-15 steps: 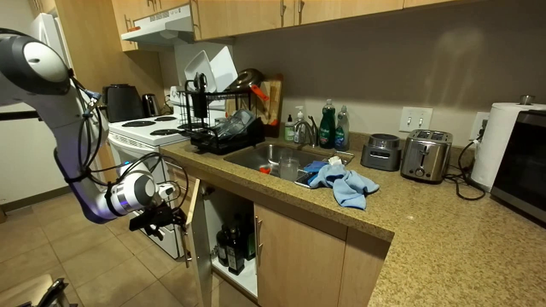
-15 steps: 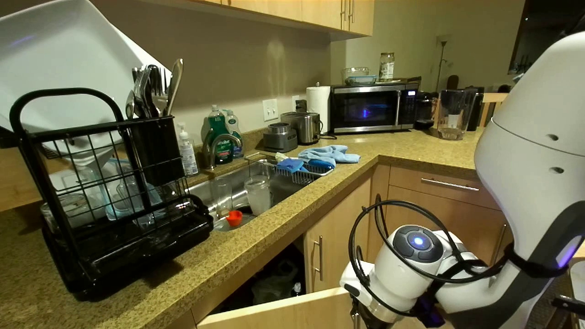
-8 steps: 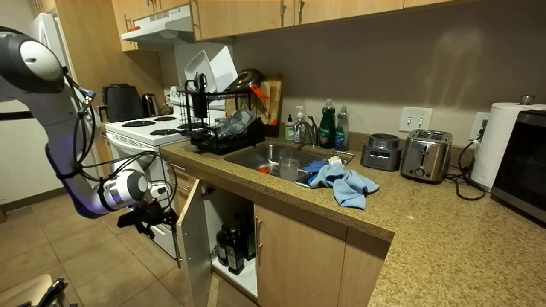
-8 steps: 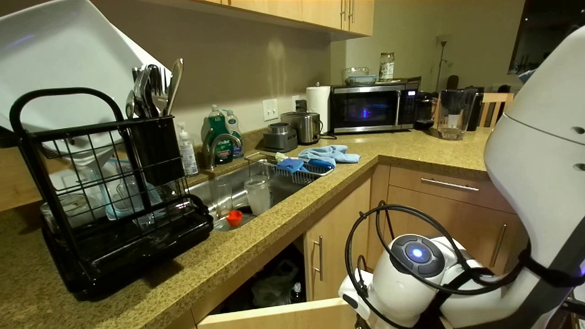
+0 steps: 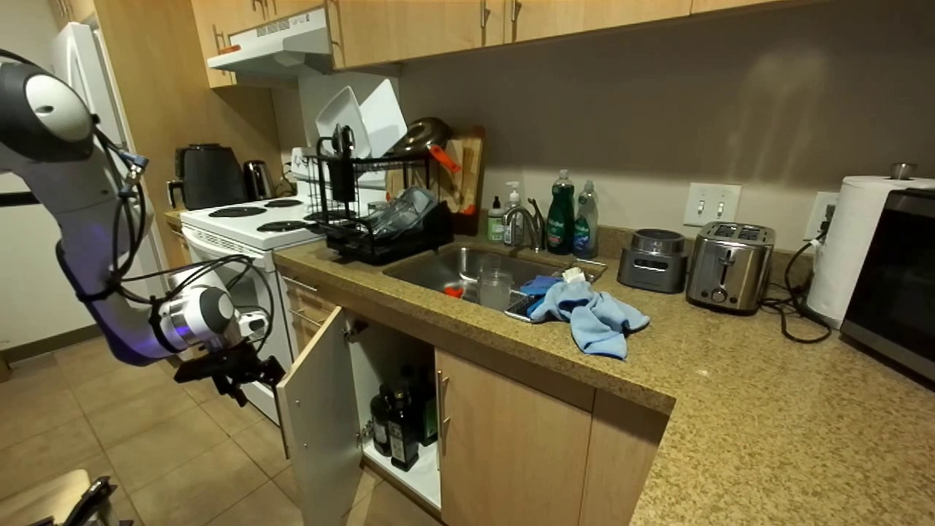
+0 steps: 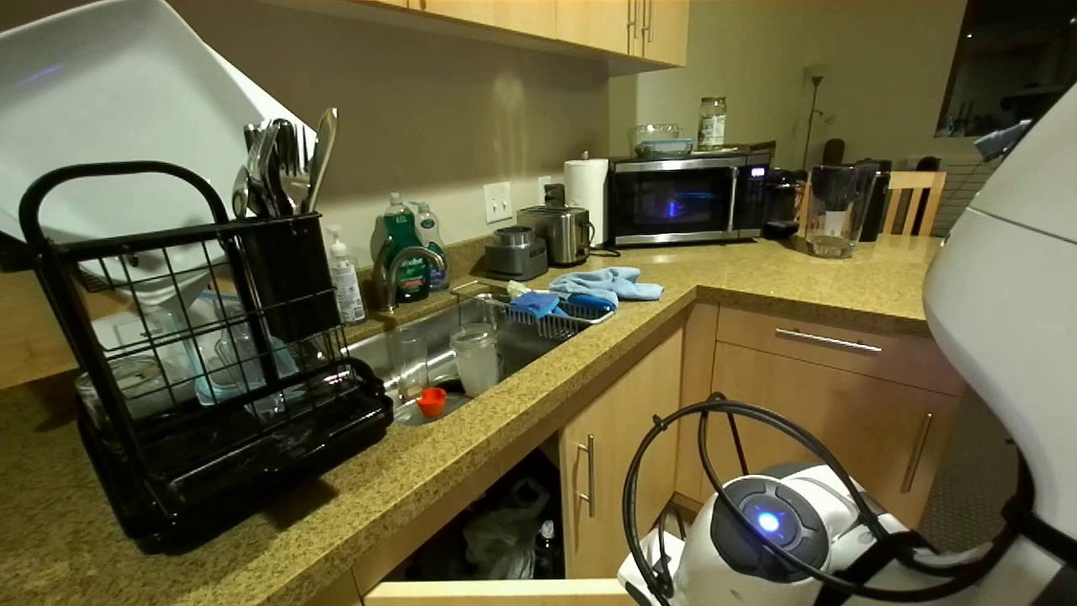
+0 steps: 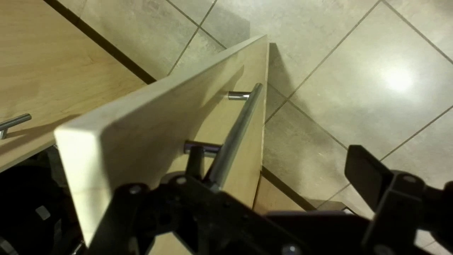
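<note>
Both exterior views face the shared sink from opposite ends; my wrist view looks down, close above the cupboard door, floor at 2 o'clock.

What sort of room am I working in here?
A kitchen, most likely in a home: there's a stove, a sink, and a loaded dish rack standing between the two.

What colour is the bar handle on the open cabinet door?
Silver; the bar handle shows best in the wrist view.
</note>
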`<state>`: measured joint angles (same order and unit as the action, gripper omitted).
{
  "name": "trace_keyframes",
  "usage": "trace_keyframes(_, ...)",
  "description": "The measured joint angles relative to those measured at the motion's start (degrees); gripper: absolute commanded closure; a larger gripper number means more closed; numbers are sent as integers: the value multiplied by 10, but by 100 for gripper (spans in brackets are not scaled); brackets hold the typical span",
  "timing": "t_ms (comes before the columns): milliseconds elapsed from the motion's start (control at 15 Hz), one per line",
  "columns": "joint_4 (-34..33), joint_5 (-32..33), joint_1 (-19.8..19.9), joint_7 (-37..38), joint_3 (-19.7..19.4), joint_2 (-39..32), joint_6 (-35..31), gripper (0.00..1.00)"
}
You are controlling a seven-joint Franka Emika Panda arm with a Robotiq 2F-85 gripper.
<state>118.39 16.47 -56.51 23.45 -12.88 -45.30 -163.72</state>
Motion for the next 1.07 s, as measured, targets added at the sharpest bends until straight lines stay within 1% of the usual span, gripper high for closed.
trace_keyframes(333,-32,0,-11,59,16,-7,45,0)
trace_keyframes(667,-58,1,-25,108,22,-16,72,0)
trace_keyframes(733,-63,8,-33,121,20,-18,77,0)
trace_keyframes(867,-71,36,-66,159,2,-26,79,0)
trace_keyframes(933,-74,55,-95,184,-15,-32,78,0)
trace_keyframes(1067,-83,93,-168,231,-60,-45,73,0)
